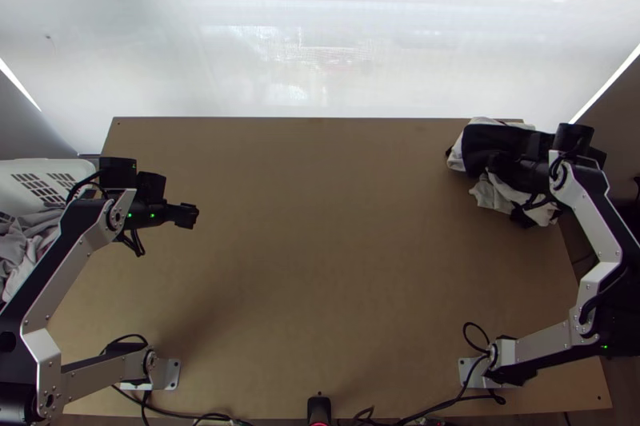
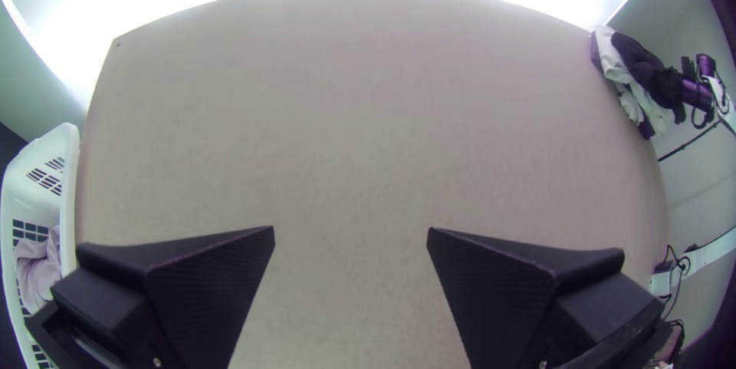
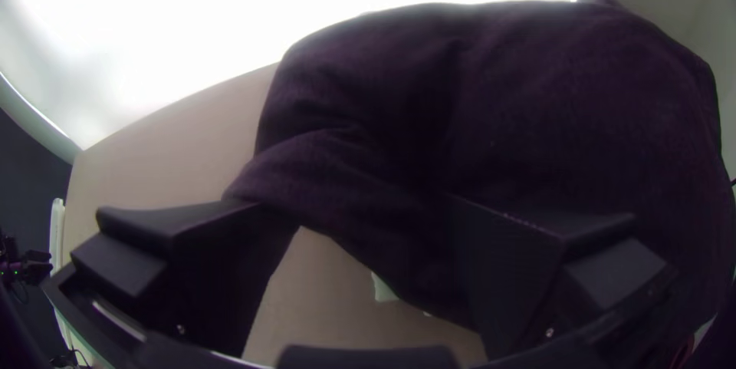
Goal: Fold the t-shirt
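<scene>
Dark cloth (image 1: pixel 486 141) lies bunched on the bench (image 1: pixel 320 266) at my wide-open right hand (image 1: pixel 498 164); my left hand (image 1: pixel 190 216) gapes, empty.

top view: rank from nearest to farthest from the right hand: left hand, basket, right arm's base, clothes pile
1. Clothes pile, right at the right hand, far right corner
2. Right arm's base, near right
3. Left hand, over the table's left side
4. Basket, at the table's left edge
</scene>
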Robot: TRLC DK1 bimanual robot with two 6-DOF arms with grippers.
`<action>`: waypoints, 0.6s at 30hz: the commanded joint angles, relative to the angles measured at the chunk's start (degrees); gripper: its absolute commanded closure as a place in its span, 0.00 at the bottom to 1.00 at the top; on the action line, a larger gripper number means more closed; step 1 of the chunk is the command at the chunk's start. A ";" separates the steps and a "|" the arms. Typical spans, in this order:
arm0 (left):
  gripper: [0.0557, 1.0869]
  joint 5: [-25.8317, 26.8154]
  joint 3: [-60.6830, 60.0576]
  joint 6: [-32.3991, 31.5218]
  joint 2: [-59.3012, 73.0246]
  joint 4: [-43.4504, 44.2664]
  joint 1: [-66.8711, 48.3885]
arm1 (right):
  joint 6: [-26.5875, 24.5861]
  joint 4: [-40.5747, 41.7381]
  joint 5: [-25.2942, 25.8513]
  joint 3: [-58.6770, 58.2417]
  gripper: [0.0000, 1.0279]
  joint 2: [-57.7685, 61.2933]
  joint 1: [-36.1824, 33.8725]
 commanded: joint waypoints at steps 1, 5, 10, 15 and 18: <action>0.06 0.05 0.05 -0.30 -0.08 -0.03 -0.46 | -2.09 -0.10 -0.20 -6.96 0.04 -5.43 -1.23; 0.06 0.05 0.05 -0.47 -0.08 -0.03 -0.73 | -3.06 -1.15 -2.04 -5.82 0.04 -9.21 -2.37; 0.06 0.05 -0.13 -0.38 -0.26 -0.03 -0.64 | -3.06 -3.61 -4.41 -0.37 0.04 -11.76 -2.73; 0.06 0.05 -0.75 -0.65 -0.87 -0.03 -0.73 | -1.47 -3.61 -5.12 4.99 0.04 -11.06 -2.55; 0.06 0.05 -1.54 -0.74 -1.58 -0.03 -0.73 | -1.39 -1.68 -5.29 5.79 0.04 -6.66 -2.55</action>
